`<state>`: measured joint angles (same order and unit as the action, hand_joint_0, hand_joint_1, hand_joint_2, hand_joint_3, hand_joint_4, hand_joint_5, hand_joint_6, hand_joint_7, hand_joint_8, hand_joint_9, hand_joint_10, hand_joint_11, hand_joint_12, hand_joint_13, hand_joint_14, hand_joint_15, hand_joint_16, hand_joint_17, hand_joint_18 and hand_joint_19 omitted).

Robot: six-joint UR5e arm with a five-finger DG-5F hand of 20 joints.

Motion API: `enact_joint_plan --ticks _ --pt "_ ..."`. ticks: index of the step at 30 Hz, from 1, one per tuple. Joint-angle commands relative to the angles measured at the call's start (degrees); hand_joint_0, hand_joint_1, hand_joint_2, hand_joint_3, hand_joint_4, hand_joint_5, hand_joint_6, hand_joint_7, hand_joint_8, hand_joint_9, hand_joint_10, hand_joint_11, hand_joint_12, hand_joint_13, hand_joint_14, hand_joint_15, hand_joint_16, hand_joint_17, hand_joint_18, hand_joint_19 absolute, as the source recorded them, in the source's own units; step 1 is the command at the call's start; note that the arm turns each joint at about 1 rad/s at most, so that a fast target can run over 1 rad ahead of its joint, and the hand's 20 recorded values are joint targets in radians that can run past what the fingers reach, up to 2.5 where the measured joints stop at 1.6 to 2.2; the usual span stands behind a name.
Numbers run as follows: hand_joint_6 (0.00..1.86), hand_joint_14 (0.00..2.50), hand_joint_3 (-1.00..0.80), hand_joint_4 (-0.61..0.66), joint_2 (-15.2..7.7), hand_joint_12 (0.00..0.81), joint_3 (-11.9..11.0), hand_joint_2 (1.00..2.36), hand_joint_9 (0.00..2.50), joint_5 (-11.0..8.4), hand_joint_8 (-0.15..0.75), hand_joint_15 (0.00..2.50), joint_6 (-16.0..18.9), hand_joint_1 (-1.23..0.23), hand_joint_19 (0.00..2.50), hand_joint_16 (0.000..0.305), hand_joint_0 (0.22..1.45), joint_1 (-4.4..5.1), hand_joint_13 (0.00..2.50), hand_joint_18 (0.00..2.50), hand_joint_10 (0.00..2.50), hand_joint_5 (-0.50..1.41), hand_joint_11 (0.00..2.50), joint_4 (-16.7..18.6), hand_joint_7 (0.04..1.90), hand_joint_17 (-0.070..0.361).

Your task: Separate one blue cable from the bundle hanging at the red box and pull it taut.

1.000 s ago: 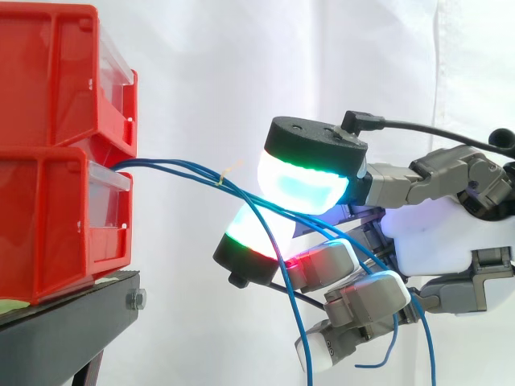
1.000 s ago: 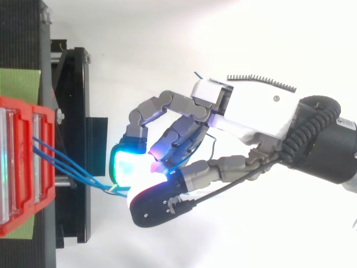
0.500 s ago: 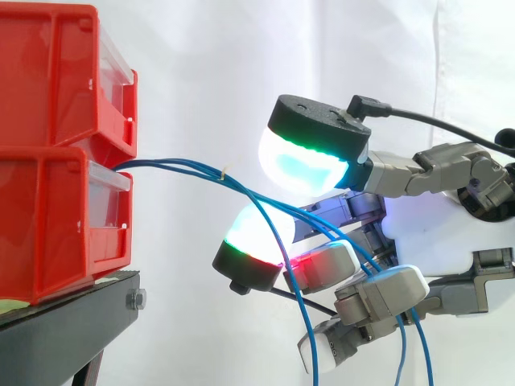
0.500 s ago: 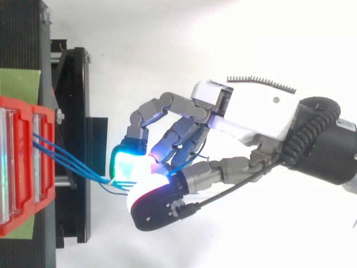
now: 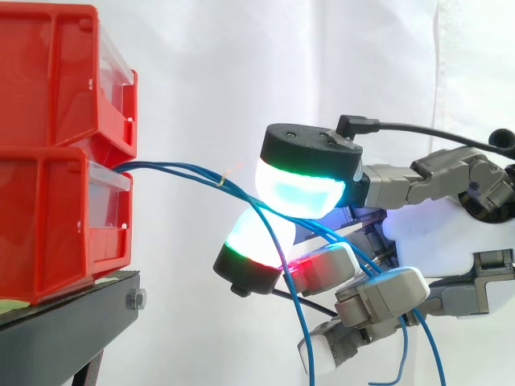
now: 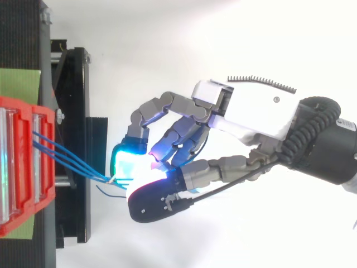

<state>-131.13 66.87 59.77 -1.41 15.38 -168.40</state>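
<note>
Several blue cables (image 5: 173,167) leave the lower red bin (image 5: 48,217) and run right, tied together by a small pale tie (image 5: 224,178). Past the tie they pass between two glowing fingertips (image 5: 299,189) of my hand (image 5: 430,233), which pinch them from above and below. Beyond the pinch the cables slope down across the curled lower fingers, and their loose ends hang below the hand. From above, the cables (image 6: 72,166) stretch from the bin front to the meeting pads of the hand (image 6: 251,114).
A second red bin (image 5: 48,80) is stacked on the lower one, both on a black stand (image 5: 64,330) at the left. The stand's frame (image 6: 72,111) reaches out under the cables. A white curtain hangs behind.
The upper pad has come down and a little left, narrowing the gap to the lower pad around the cables. The loose cable ends below the hand have swung.
</note>
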Motion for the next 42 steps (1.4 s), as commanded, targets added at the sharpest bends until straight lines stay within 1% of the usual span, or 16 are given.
enact_joint_plan --ticks 1,4,6,8,9,10,17,21,25,29,30,32,35,37,40,42 --pt "0.93 0.01 -0.38 0.07 0.0 0.273 0.0 1.01 1.06 0.00 0.213 1.50 0.0 -0.82 0.56 0.048 0.79 0.00 1.39 0.69 0.00 -0.25 1.60 0.0 0.92 0.108" --pt "0.93 0.01 -0.50 0.04 0.0 0.277 0.0 1.00 1.07 0.00 0.200 1.50 0.0 -0.87 0.55 0.047 0.81 0.00 1.38 0.69 0.00 -0.25 1.59 0.0 0.93 0.106" --pt "0.93 0.01 -0.50 0.02 0.0 0.281 0.0 1.00 1.08 -0.09 0.182 1.50 0.1 -0.90 0.52 0.047 0.79 0.00 1.38 0.71 0.00 -0.24 1.59 0.0 0.94 0.105" --pt "0.93 0.01 -0.50 0.02 0.0 0.273 0.0 1.00 1.08 -0.09 0.194 1.49 0.1 -0.90 0.51 0.047 0.79 0.00 1.38 0.71 0.00 -0.24 1.58 -0.1 0.95 0.105" --pt "0.93 0.01 -0.50 0.02 0.0 0.277 0.0 1.00 1.08 -0.09 0.184 1.50 0.1 -0.93 0.51 0.046 0.75 0.00 1.38 0.71 0.00 -0.24 1.59 -0.1 0.95 0.105" --pt "0.93 0.01 -0.50 0.02 0.0 0.277 0.0 1.00 1.08 -0.09 0.184 1.50 0.2 -0.92 0.51 0.046 0.75 0.00 1.38 0.71 0.00 -0.24 1.59 -0.1 0.94 0.105" --pt "0.93 0.01 -0.50 0.03 0.0 0.278 0.0 1.00 1.09 -0.09 0.188 1.50 0.1 -0.97 0.53 0.046 0.61 0.00 1.38 0.70 0.00 -0.24 1.60 -0.1 0.94 0.104" --pt "0.93 0.01 -0.50 0.04 0.0 0.285 0.0 1.00 1.09 0.00 0.202 1.51 0.0 -0.96 0.55 0.047 0.57 0.09 1.38 0.70 0.00 -0.24 1.59 0.0 0.92 0.107" --pt "0.93 0.01 -0.50 0.05 0.0 0.290 0.0 1.00 1.10 -0.44 0.208 1.50 0.0 -0.93 0.55 0.048 0.56 0.09 1.38 0.70 0.00 -0.24 1.59 0.0 0.92 0.108" --pt "0.93 0.01 -0.50 0.07 0.0 0.305 0.0 1.00 1.10 -0.62 0.222 1.46 0.1 -0.86 0.56 0.051 0.52 0.09 1.36 0.70 0.00 -0.24 1.58 -0.1 0.91 0.114" --pt "0.93 0.01 -0.50 0.09 0.0 0.320 0.0 1.00 1.11 -0.62 0.251 1.44 0.0 -0.83 0.56 0.053 0.50 0.18 1.36 0.70 0.00 -0.24 1.56 -0.1 0.90 0.119" --pt "0.93 0.01 -0.50 0.10 0.0 0.336 0.0 1.00 1.11 -0.62 0.252 1.42 0.0 -0.78 0.56 0.055 0.48 0.09 1.36 0.71 0.01 -0.24 1.56 -0.1 0.88 0.124" --pt "0.92 0.01 -0.50 0.10 0.0 0.325 0.0 1.00 1.11 -0.53 0.252 1.41 -0.1 -0.71 0.57 0.055 0.50 0.09 1.35 0.70 0.00 -0.25 1.56 0.0 0.90 0.123" --pt "0.92 0.01 -0.50 0.08 0.0 0.304 0.0 1.00 1.10 -0.62 0.232 1.42 -0.1 -0.65 0.58 0.051 0.56 0.18 1.33 0.68 0.00 -0.25 1.57 0.0 0.92 0.115" --pt "0.91 0.01 -0.50 0.07 0.0 0.293 0.0 1.00 1.10 -0.80 0.218 1.43 0.0 -0.66 0.58 0.050 0.64 0.18 1.33 0.67 0.01 -0.25 1.57 -0.1 0.94 0.112" --pt "0.92 0.01 -0.44 0.07 0.0 0.289 0.0 1.01 1.11 -0.80 0.218 1.43 0.0 -0.69 0.58 0.050 0.65 0.18 1.33 0.67 0.00 -0.25 1.58 -0.1 0.95 0.113"
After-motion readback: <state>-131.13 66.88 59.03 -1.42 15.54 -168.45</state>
